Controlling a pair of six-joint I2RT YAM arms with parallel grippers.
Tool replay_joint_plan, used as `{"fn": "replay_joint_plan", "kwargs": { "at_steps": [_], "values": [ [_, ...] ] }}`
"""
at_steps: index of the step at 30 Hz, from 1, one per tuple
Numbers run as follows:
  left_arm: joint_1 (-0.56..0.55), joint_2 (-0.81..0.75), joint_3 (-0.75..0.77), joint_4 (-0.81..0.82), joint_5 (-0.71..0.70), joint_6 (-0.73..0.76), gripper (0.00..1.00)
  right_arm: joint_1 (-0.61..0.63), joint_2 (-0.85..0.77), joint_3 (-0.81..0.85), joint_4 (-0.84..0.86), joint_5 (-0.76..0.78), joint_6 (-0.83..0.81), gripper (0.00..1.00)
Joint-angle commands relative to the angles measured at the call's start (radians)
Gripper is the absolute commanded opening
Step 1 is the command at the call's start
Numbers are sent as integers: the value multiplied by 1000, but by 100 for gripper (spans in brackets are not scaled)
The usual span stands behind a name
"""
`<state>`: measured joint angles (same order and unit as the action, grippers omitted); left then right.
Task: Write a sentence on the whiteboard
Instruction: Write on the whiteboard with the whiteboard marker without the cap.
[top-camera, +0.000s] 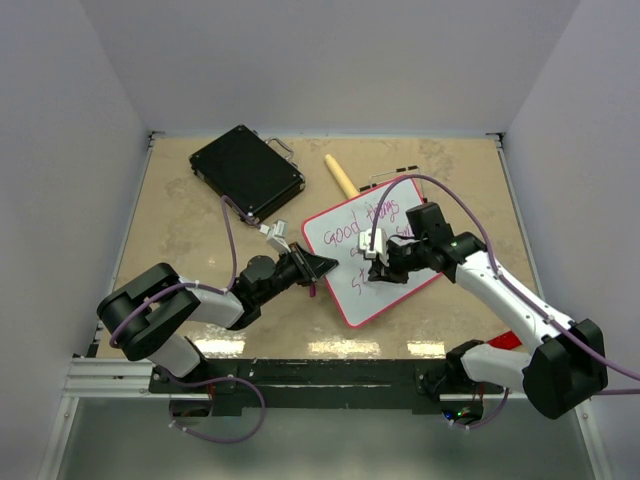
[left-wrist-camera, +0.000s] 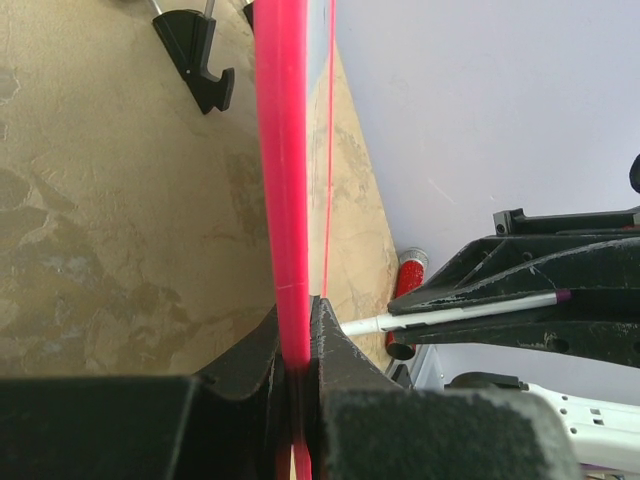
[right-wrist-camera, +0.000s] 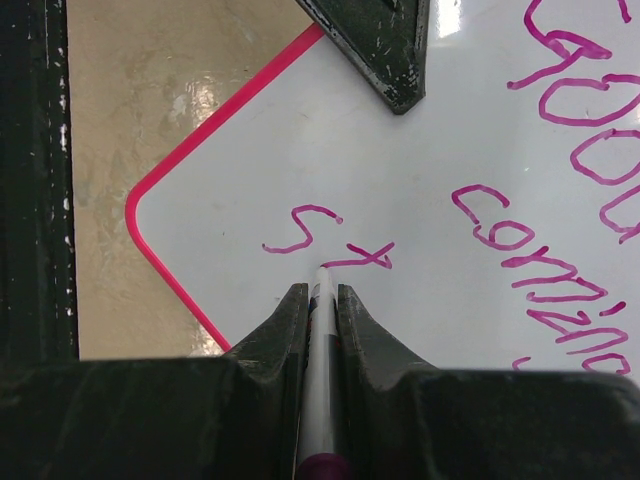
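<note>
Both clamped: left pincer (left-wrist-camera: 297, 325) on whiteboard (top-camera: 347, 288) rim, right pincer (right-wrist-camera: 322, 293) on marker (right-wrist-camera: 321, 345) (at "st").

Whiteboard (top-camera: 347, 282) glossy, smooth; table (top-camera: 180, 230) stone-look, slightly shiny.

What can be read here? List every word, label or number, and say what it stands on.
"good things": top line on the whiteboard, pink-purple handwriting.
"coming": second line, same board; its last letter is cut off in the right wrist view.
"st": start of the third line, at the tip of the marker.
No legible print on the black case.
</note>
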<state>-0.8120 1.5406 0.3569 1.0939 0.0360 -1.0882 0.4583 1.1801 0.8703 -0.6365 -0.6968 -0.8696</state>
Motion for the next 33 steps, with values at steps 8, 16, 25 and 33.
{"fn": "replay_joint_plan", "kwargs": {
  "at_steps": [8,16,25,33],
  "values": [
    [-1,-25,14,118,-8,42,0,6,-17,-36,12,117,27,0],
    [-1,-33,7,116,-10,44,0,-44,-46,15,15,18,47,0],
    [-1,-27,8,124,-10,42,0,-84,-50,6,57,14,78,0],
    [-1,-16,10,133,-4,42,0,-86,-17,6,106,42,116,0]
  ]
}}
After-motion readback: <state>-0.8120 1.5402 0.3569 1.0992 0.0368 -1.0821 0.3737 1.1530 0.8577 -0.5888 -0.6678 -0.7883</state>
